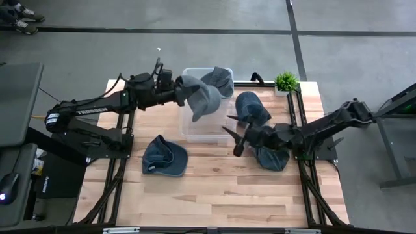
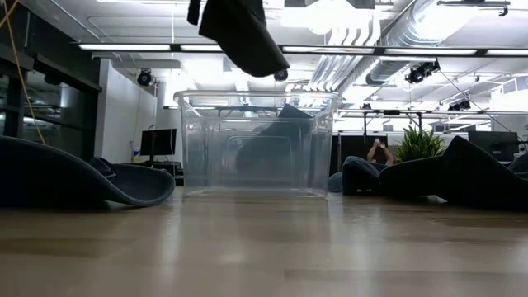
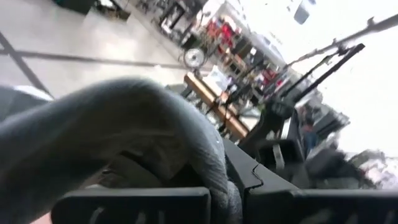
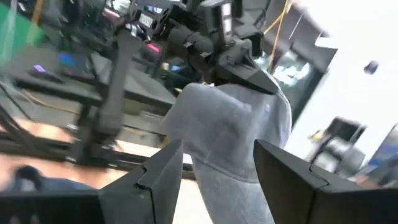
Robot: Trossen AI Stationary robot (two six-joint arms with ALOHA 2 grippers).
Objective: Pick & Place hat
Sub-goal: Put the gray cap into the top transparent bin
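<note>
My left gripper reaches in from the table's left and is shut on a grey hat, which it holds over the clear plastic bin. In the low view this hat hangs above the bin. Another dark hat sits in the bin's far right corner and leans on its wall. My right gripper is open just right of the bin, above the table, with its fingers pointing at the bin. Its wrist view looks between its fingers at the held hat. My left gripper pinches the grey hat by a bunched fold of cloth between its two fingers. It comes roughly level from the table's left. The hat is lifted clear, and its crown droops beyond and below the fingers over the bin's opening.
A blue hat lies flat on the table, on the near-left side of the bin. Another hat lies right of the bin, and a third under my right arm. A small potted plant stands at the far right corner.
</note>
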